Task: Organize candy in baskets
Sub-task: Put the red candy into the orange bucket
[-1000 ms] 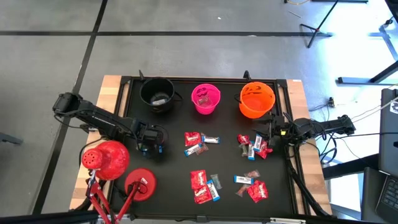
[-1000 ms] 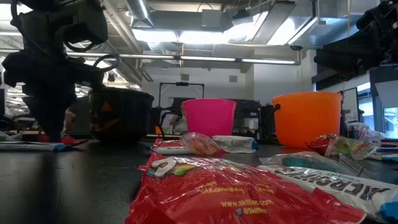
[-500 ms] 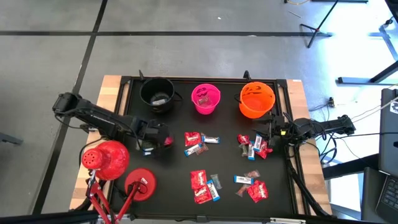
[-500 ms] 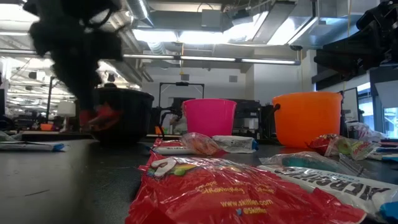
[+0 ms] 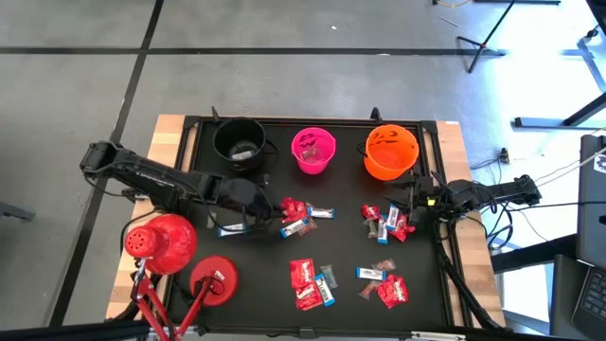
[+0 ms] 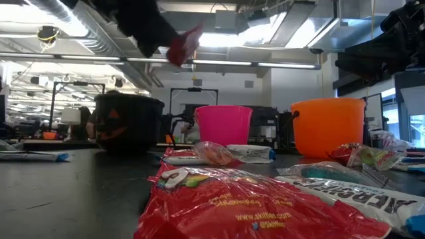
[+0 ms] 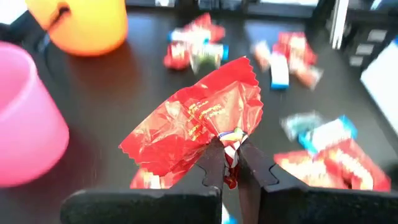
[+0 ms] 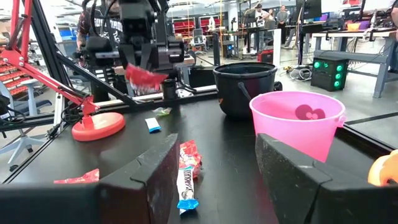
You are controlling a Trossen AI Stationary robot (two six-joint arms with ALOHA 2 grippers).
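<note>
Left end effector (image 7: 229,163) of mine is clenched on a red candy (image 7: 199,121), lifted off the worktop (image 5: 256,284); next I carry it over one bucket (image 5: 313,150) and release.

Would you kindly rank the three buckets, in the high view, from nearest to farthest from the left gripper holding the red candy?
Measured from the left gripper, shut on the red candy:
1. Pink bucket, back middle, and black bucket, back left: too close to call.
2. Orange bucket, back right, clearly farthest.
</note>
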